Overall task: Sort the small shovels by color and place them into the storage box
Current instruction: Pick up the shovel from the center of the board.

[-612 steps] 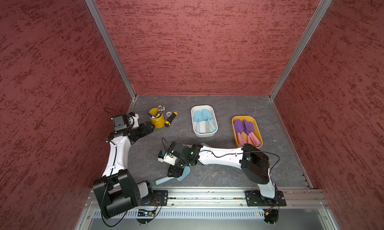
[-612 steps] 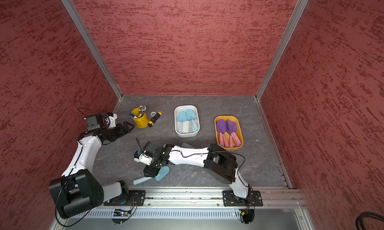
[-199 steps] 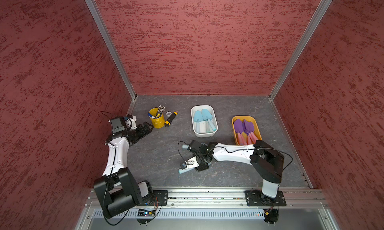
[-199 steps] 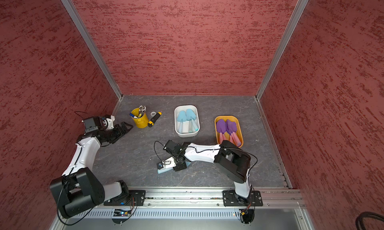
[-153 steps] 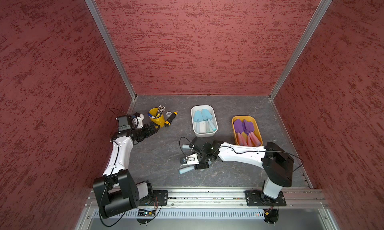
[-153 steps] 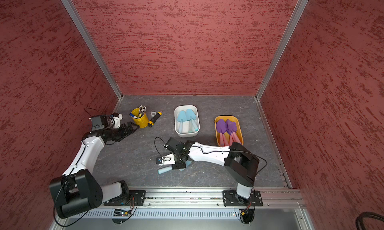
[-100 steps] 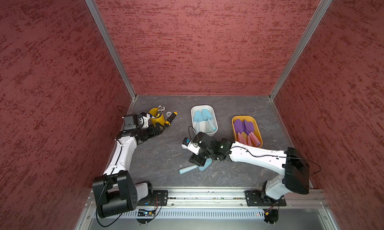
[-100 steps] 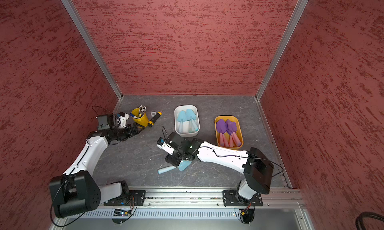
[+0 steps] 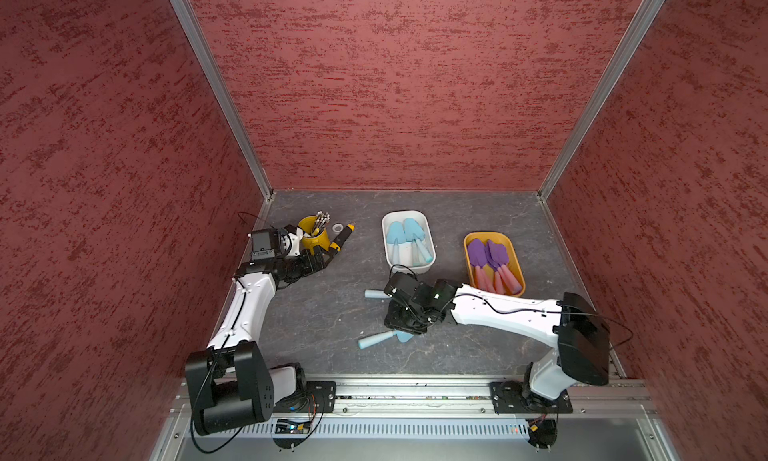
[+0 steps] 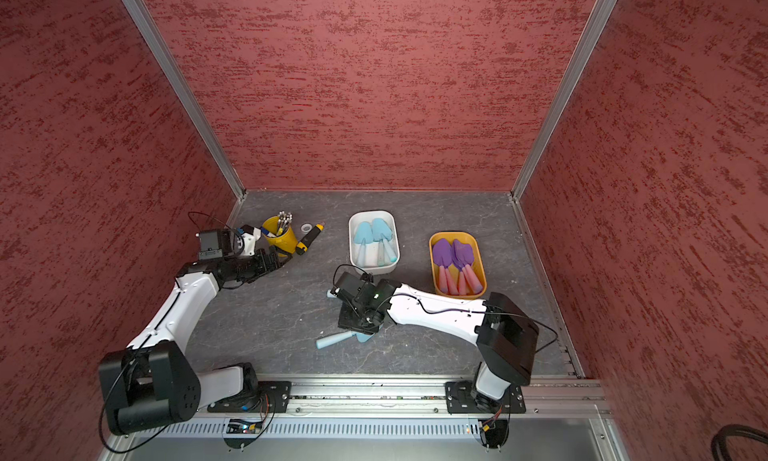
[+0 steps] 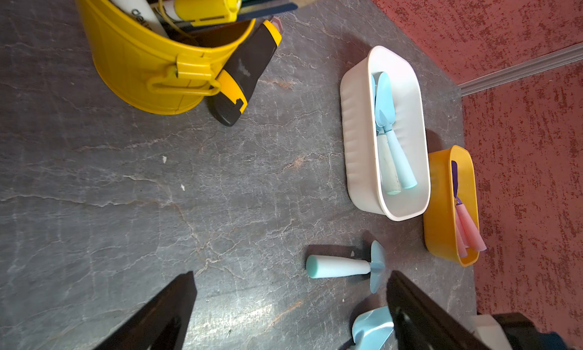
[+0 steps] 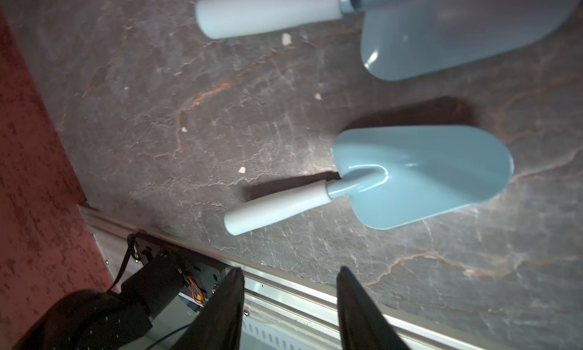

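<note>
Grey tabletop (image 9: pixel 324 313), two loose blue shovels (image 9: pixel 376 339)

Several light blue shovels (image 9: pixel 405 232) lie in the white box (image 9: pixel 415 267), handles toward the front. Several purple-bladed, pink-handled shovels (image 9: pixel 488 253) lie likewise in the orange box (image 9: pixel 487 235) beside it. Two more light blue ones lie loose on the surface (image 9: pixel 324 313): the near shovel (image 9: pixel 376 339) flat, the far shovel (image 9: pixel 374 293) close to the white box, blade hidden in both top views.

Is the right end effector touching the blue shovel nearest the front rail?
Apart. The right wrist view shows bare table between the right end effector and the blue shovel.
</note>
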`<state>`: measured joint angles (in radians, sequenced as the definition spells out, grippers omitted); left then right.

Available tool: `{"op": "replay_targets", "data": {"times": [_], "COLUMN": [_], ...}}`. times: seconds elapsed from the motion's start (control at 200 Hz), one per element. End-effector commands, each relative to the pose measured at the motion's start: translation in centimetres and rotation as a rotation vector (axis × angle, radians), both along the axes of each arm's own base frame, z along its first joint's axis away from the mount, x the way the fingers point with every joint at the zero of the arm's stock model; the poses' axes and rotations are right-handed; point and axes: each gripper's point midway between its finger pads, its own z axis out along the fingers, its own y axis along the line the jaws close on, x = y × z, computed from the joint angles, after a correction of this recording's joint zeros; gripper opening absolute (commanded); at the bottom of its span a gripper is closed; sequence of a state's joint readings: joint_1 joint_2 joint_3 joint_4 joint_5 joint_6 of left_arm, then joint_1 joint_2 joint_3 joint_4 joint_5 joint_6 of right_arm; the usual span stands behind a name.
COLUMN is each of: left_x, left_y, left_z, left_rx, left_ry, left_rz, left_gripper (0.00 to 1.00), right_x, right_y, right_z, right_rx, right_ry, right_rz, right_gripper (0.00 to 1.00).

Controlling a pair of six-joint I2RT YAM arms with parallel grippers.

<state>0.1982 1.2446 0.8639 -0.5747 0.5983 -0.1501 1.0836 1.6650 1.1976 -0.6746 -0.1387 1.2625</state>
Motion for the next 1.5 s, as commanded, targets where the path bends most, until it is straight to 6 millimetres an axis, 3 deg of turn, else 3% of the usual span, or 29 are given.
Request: {"op": "replay_targets", "data": {"times": [0.0, 0.175, 0.416, 0.822, 1.207, 1.498], "left_x": [0.0, -0.3, -0.7, -1.2, -1.0, -1.1], "left_y": [-0.5, -0.8, -1.0, -1.2, -1.2, -1.3], "left_z": [0.2, 1.2, 2.5, 2.9, 2.4, 2.0], "left_rx": [-0.018, -0.026, -0.030, -0.033, -0.043, -0.048], "left_ry": [-0.009, -0.040, -0.081, -0.101, -0.083, -0.067], "left_rz": [-0.006, -0.003, -0.006, -0.016, -0.018, -0.020], "left_gripper": [0.97, 0.97, 0.97, 0.97, 0.97, 0.97], "right_x": [-0.4, -0.9, -2.7, -1.7, -1.5, -0.5], "right_y": [0.3, 1.9, 1.3, 3.1, 3.3, 3.6], "right_z": [-0.7, -1.1, -1.1, -3.6, -5.6, -7.1], "right_rx": [0.015, 0.094, -0.018, -0.081, -0.097, -0.085], "right_ry": [0.171, 0.307, 0.369, 0.366, 0.392, 0.395], "right_rz": [-0.194, -0.440, -0.626, -0.728, -0.796, -0.812], "right_gripper": [0.49, 0.49, 0.48, 0.49, 0.50, 0.44]}}
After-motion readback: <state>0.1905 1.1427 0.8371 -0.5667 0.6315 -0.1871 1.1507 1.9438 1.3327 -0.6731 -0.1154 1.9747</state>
